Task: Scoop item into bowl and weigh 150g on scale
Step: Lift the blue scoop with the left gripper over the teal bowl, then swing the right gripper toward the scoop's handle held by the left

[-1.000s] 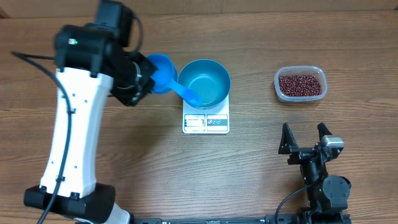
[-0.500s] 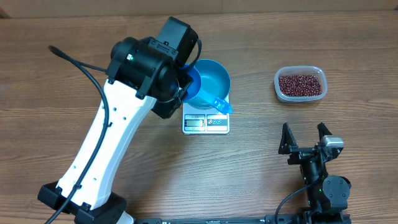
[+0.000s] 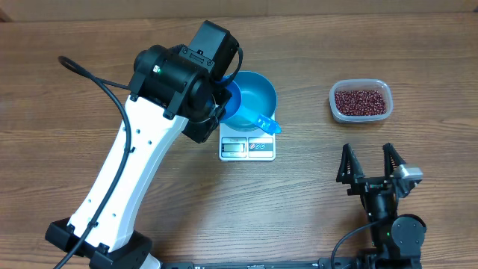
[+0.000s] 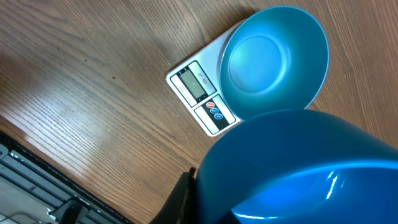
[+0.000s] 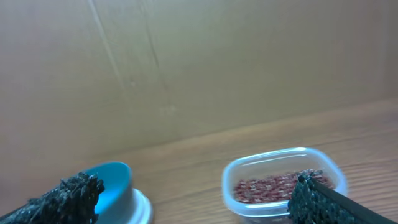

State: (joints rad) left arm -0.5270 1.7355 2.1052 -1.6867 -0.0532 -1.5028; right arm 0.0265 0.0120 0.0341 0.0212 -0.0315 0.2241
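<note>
Bright even light, soft sheen on bowl (image 4: pixel 273 59), blurred right-wrist view

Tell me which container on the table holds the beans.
The clear tub on the right: it holds the dark red beans. The blue bowl, which stands on the scale, is empty.

**Left arm** (image 3: pixel 119 194): long white link with small screw holes, black joint housings, a green indicator light (image 3: pixel 157 69) and a looping black cable (image 3: pixel 95 76).
**Right arm** (image 3: pixel 388 224): compact and black, with a silver block (image 3: pixel 407 172) beside the dark-fingered right gripper (image 3: pixel 367 153).
</note>
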